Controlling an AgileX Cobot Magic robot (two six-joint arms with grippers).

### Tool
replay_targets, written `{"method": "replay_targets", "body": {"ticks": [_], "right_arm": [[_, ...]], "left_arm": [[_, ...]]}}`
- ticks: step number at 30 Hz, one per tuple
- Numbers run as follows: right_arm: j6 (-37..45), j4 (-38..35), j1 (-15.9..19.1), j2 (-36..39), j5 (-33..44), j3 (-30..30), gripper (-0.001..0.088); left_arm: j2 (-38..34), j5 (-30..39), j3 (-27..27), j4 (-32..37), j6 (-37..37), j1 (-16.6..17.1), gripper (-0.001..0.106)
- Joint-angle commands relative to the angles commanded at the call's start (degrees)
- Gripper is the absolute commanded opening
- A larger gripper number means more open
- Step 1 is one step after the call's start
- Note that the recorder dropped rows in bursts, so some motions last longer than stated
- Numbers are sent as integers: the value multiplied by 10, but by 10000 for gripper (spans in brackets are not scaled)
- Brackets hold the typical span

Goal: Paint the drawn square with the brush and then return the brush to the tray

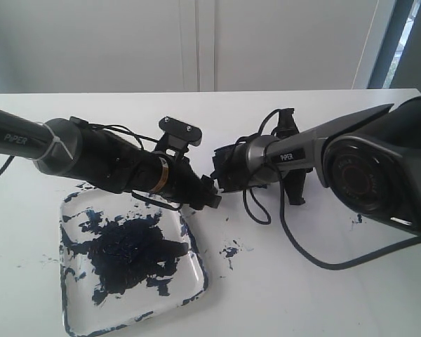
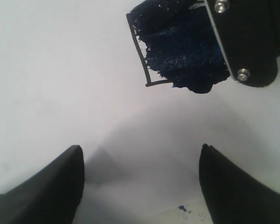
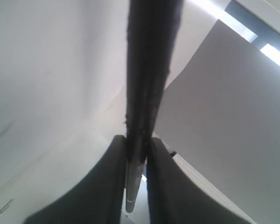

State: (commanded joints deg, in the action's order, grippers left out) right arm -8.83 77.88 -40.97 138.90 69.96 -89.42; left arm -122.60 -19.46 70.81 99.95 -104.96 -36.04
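**Brush clamped at the square; tray lies back towards the counter's near left**

The white counter [image 1: 323, 295] carries everything. The left arm [image 1: 91, 154] and right arm [image 1: 302, 151] meet nose to nose near its middle. The tray [image 1: 205, 281], blotched with blue-black paint, sits towards the near left corner, and the left arm crosses its far edge. That arm is the nearer one, but it holds nothing: the left jaws stand wide open over bare white surface.

The drawn square [image 2: 177, 51] lies just ahead of them. It looks mostly filled with dark blue, with a pale strip left along one outlined side.

The right jaws are nearly closed, pinching the brush [image 3: 147, 70], whose long axis runs straight out between them. Its tip is not visible. Returning it likely means carrying it leftward and nearer, to the tray.
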Motion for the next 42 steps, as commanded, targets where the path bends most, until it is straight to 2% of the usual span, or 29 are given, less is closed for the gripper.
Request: {"method": "replay_targets", "body": {"ticks": [18, 24, 30, 42], "right_arm": [[-23, 18, 9, 0, 0, -2, 0], [-24, 19, -6, 1, -1, -22, 0], [12, -2, -10, 17, 0, -47, 0], [12, -4, -3, 24, 0, -48, 0]], "left_arm": [[0, 2, 0, 0, 8, 0, 722], [0, 2, 0, 0, 9, 0, 722], [0, 1, 0, 0, 9, 0, 722], [0, 1, 0, 0, 9, 0, 722]]}}
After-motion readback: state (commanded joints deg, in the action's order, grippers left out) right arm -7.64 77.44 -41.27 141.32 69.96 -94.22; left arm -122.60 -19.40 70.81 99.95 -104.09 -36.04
